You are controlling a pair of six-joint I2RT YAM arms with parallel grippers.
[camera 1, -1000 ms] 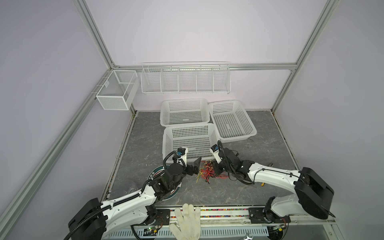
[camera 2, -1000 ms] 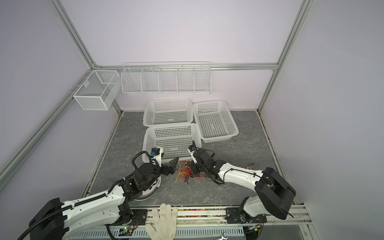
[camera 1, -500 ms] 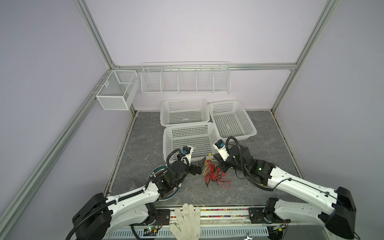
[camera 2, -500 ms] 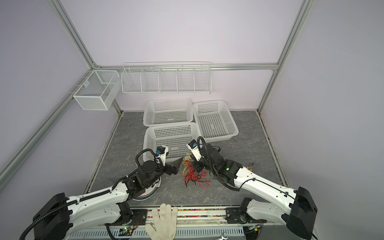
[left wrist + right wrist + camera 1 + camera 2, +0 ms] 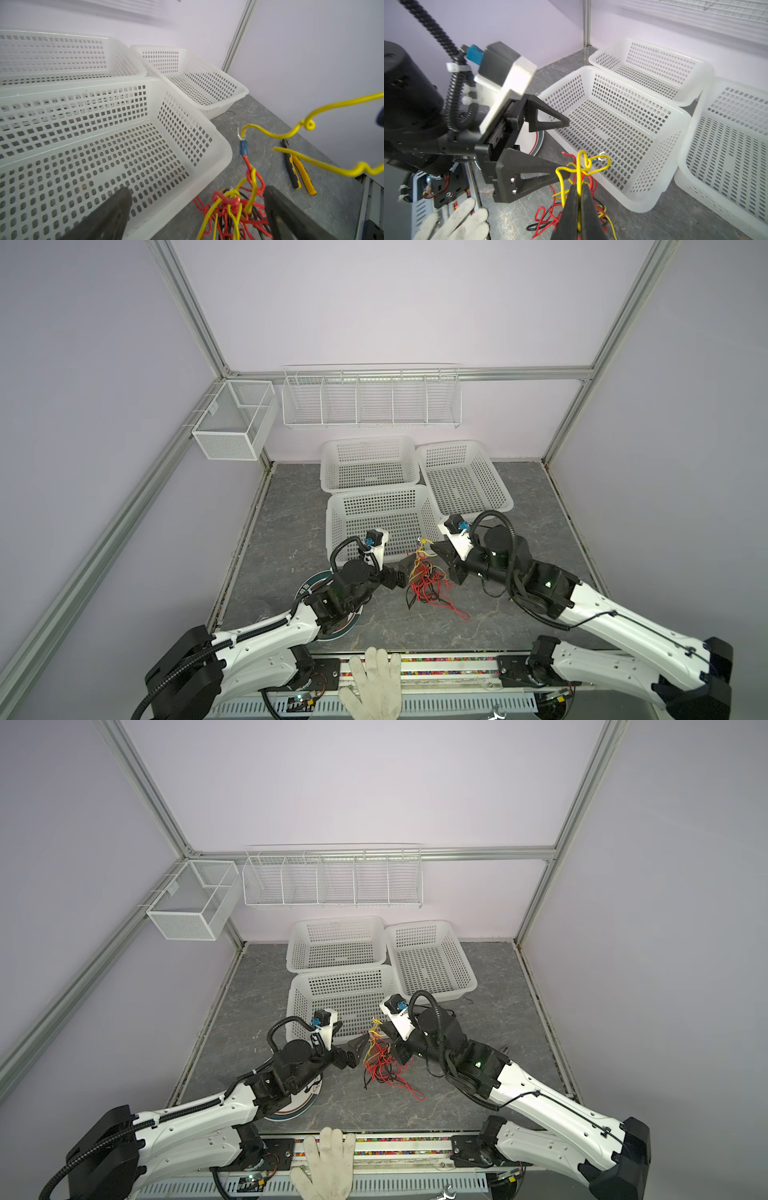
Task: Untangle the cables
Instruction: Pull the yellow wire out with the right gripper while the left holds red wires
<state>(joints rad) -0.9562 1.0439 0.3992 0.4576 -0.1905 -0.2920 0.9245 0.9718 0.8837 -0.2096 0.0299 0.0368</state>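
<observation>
The cables (image 5: 424,587) are a knot of thin red, yellow and black wires on the grey floor in front of the nearest basket, seen in both top views (image 5: 380,1067). My right gripper (image 5: 578,188) is shut on a yellow cable (image 5: 579,166) and holds its looped end up above the knot (image 5: 424,549). My left gripper (image 5: 405,571) is open just left of the tangle. In the left wrist view its fingers (image 5: 278,209) stand wide apart, with the tangle (image 5: 234,205) close to one finger. The right wrist view shows the left gripper (image 5: 568,147) open beside the raised yellow loop.
Three white perforated baskets (image 5: 376,489) (image 5: 368,441) (image 5: 451,444) stand behind the cables. A wire shelf (image 5: 370,396) and a mesh box (image 5: 232,423) hang on the back frame. Yellow-handled pliers (image 5: 299,172) lie on the floor. An empty white glove rests on the front rail.
My right arm has risen and swung outward, lifting the yellow cable so the tangle hangs stretched upward. My left gripper has moved right, closer to the tangle, still open.
</observation>
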